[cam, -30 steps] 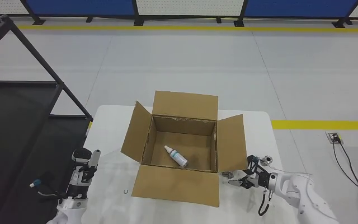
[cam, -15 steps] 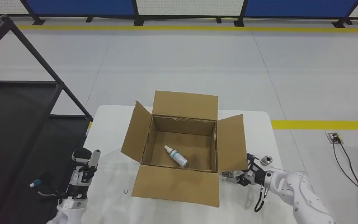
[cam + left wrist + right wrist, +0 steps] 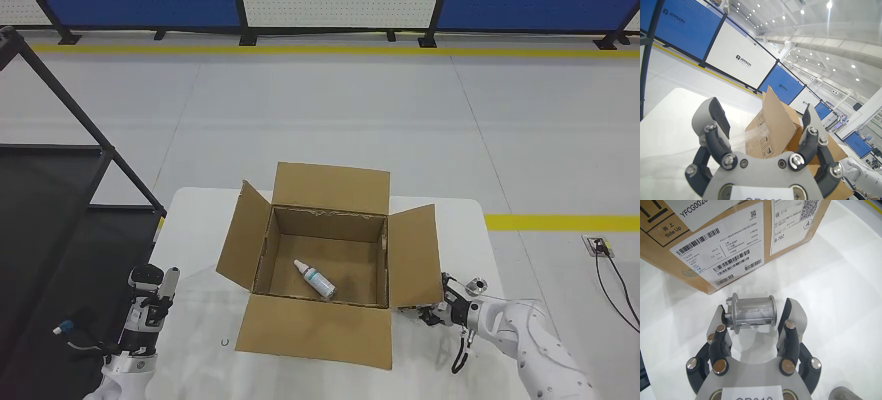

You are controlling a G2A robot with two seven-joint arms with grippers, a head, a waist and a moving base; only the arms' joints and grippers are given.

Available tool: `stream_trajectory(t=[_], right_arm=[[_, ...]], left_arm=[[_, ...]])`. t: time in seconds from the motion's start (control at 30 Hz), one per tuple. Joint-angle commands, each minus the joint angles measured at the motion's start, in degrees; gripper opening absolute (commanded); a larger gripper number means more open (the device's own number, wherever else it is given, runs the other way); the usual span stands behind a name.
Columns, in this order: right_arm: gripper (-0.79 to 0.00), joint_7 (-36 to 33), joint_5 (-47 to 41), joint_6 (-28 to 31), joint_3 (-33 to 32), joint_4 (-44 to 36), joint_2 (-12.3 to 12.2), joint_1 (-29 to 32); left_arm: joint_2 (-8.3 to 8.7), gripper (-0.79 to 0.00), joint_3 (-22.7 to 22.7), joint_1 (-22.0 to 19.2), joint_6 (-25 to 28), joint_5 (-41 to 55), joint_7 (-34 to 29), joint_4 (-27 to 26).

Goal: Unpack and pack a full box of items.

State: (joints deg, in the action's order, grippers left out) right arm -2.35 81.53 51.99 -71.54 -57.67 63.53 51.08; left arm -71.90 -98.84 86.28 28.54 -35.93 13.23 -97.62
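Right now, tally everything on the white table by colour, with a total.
Brown: 1, open-flapped cardboard box
White: 1, plastic bottle lying in it
Silvery: 2, flanged metal cylinder within the open right gripper, a small piece nearby
Dark: 1, a tiny hook-like speck
Total: 5

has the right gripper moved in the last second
Yes: the right gripper has crept closer to the cardboard box, toward its side flap.

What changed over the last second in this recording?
The right claw edged closer to the cardboard box. It is open, with the metal cylinder lying between its fingers; nothing was gripped or released. The box, the bottle inside it and the left claw stayed put.
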Motion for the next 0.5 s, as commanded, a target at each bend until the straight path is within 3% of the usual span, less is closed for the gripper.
stream_trajectory(t=[0.0,0.03,0.2,0.47], right_arm=[[-0.597,0.3,-0.1,0.1,-0.2,0.0,-0.2,0.0],[-0.659,0.7,-0.2,0.0,-0.4,-0.2,-0.2,0.1],[-0.785,3.1,0.1,-0.1,-2.6,-2.2,-1.2,2.2],[-0.785,8.7,-5.9,-2.0,-12.7,-9.8,-3.5,11.0]], left_arm=[[0.00,0.000,0.0,0.0,0.0,0.0,0.0,0.0],[0.00,0.000,0.0,0.0,0.0,0.0,0.0,0.0],[0.00,0.000,0.0,0.0,0.0,0.0,0.0,0.0],[0.00,0.000,0.0,0.0,0.0,0.0,0.0,0.0]])
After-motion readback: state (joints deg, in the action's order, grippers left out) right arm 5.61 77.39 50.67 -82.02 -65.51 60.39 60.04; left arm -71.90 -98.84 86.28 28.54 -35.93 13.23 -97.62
